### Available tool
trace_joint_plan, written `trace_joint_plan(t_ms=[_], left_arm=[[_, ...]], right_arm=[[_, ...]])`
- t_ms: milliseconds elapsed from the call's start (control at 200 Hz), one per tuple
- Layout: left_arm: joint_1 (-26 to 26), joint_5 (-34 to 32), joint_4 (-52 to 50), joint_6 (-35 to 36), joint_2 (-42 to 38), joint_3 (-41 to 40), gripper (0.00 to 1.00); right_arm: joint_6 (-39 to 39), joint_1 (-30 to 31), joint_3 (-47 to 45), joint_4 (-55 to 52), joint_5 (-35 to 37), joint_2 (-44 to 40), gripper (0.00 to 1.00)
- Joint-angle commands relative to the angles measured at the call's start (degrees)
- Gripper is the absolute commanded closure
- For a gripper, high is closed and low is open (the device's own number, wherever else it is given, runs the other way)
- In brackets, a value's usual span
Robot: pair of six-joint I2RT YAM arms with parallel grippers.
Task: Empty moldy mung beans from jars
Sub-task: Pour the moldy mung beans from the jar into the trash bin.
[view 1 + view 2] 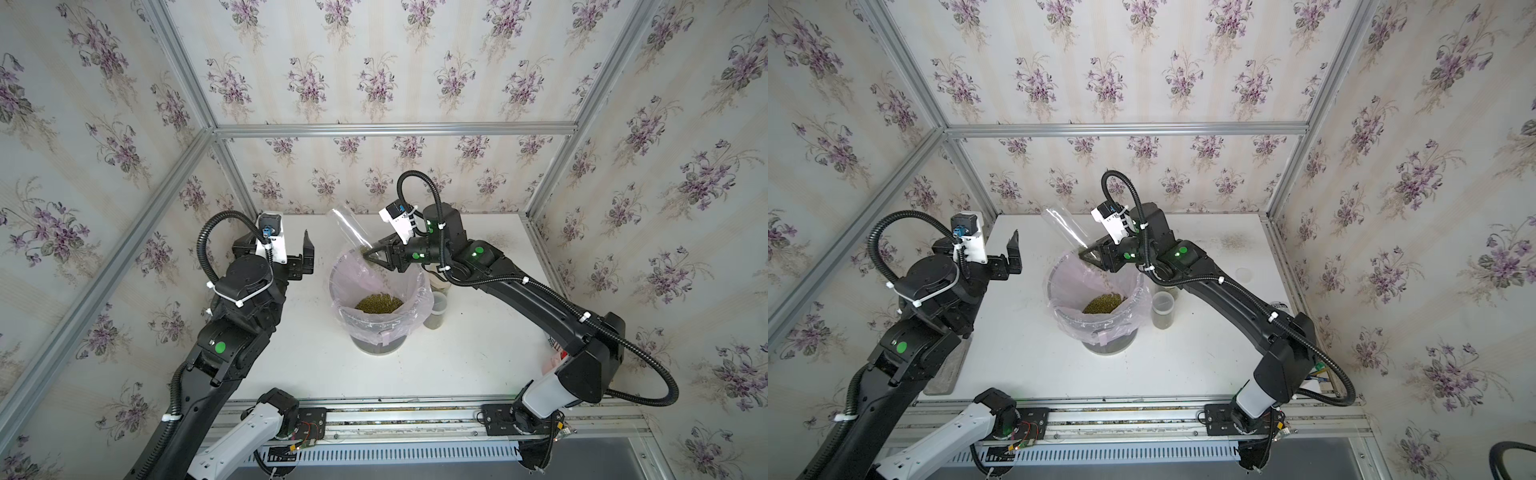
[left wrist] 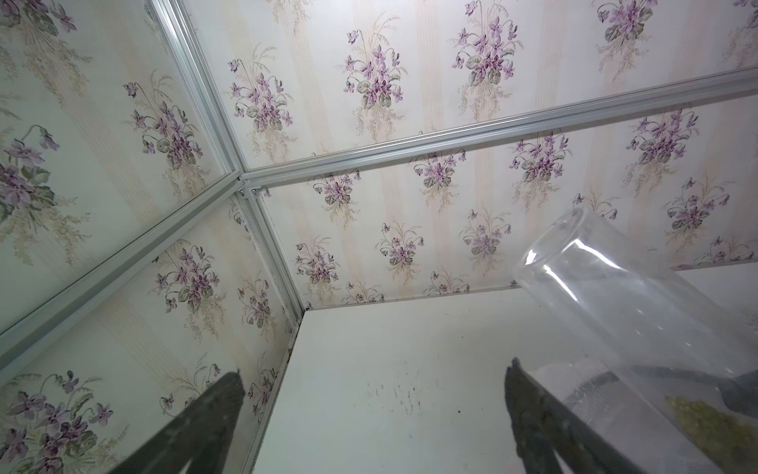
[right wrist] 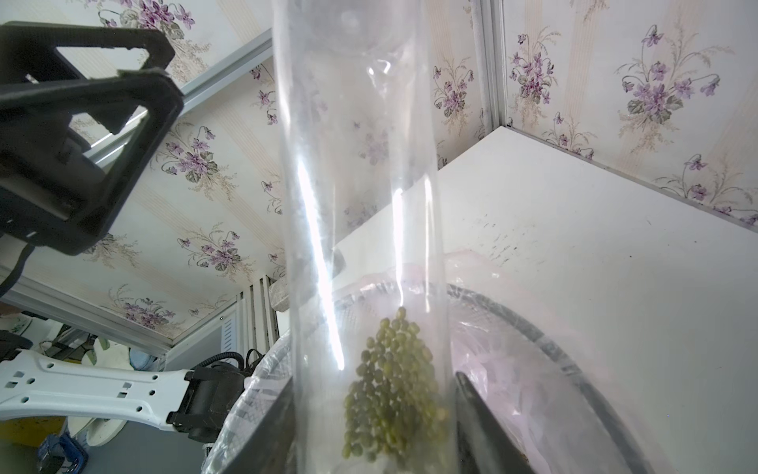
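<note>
In both top views my right gripper (image 1: 376, 255) is shut on a tall clear jar (image 1: 348, 228), tilted with its mouth down over the bin. Mung beans (image 3: 393, 381) lie inside the jar (image 3: 361, 205) between my right gripper's (image 3: 375, 427) fingers. More mung beans (image 1: 1104, 302) form a heap in the pink-lined bin (image 1: 1059, 316). My left gripper (image 1: 305, 259) stands open and empty, to the left of the bin and apart from it. Its wrist view shows the left gripper (image 2: 375, 410) over bare table, with the jar (image 2: 615, 307) off to one side.
A short open jar (image 1: 1163, 309) with beans at its bottom stands just right of the bin, and another jar (image 1: 438, 282) sits partly hidden under my right arm. A round lid (image 1: 1244, 273) lies at the right. A grey slab (image 1: 951, 374) lies at the left edge.
</note>
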Motion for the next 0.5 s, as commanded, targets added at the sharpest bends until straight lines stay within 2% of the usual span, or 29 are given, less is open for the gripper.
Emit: trace_joint_plan(t_ms=[0, 495], left_arm=[[0.1, -0.8, 1.0, -1.3, -0.1, 0.1, 0.00], [0.1, -0.4, 1.0, -0.8, 1.0, 0.4, 0.00]], right_arm=[[0.9, 0.1, -1.5, 5.7, 0.4, -1.3, 0.71], [3.6, 1.3, -9.6, 18.8, 4.8, -5.0, 0.71]])
